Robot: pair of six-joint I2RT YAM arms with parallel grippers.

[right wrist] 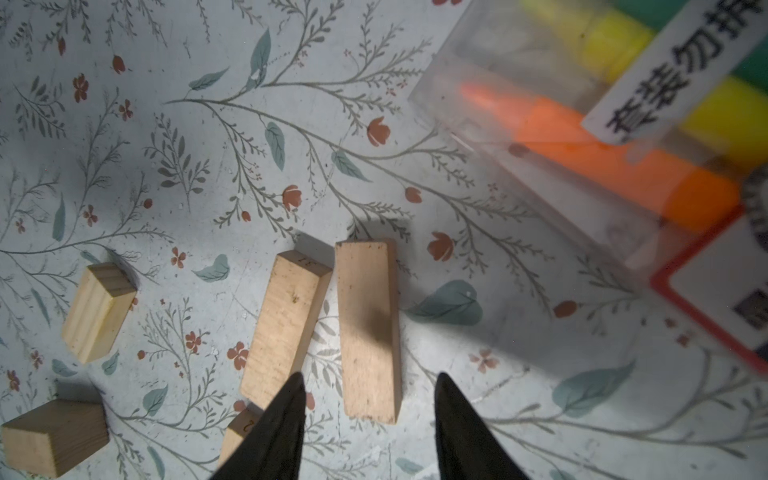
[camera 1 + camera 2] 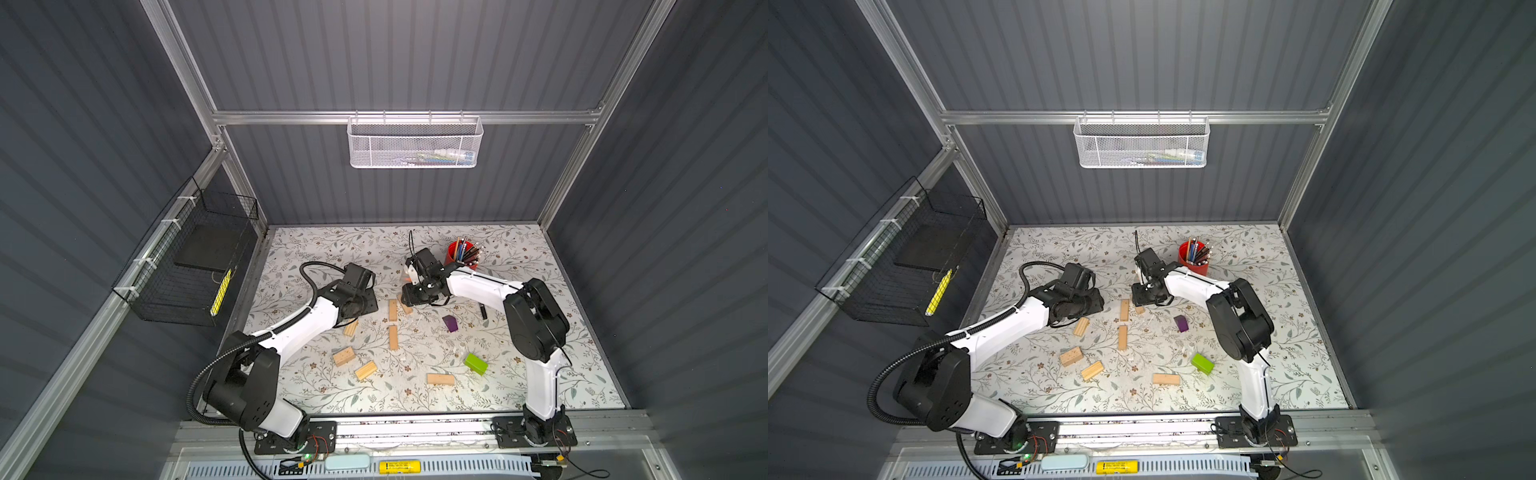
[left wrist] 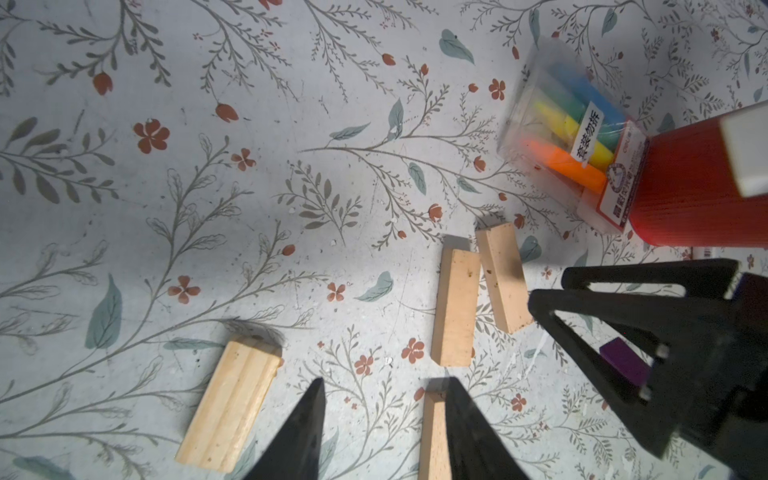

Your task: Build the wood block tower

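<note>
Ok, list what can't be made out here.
Right hand: under its own wrist in both top views; right wrist view shows only fingertips.
Pack: blurred, cut off by the right wrist view's edge.
Basket contents: too small, behind mesh, in both top views.
Purple block: partly behind the right hand in the left wrist view.

- Dark grey ribbed walls (image 2: pixel 395 54) close the booth in at the back and on both sides.
- A silver metal rail (image 2: pixel 291 117) runs across the back wall.
- A white mesh basket (image 2: pixel 415 145) hangs from that rail.
- A black wire basket (image 2: pixel 174 291) is tied to the left wall with white ties.
- The surface (image 2: pixel 540 257) is pale, printed with grey-green twigs, leaves and small red-brown flowers.
- Light falls brightest on the middle of the surface; the walls stay dim.
</note>
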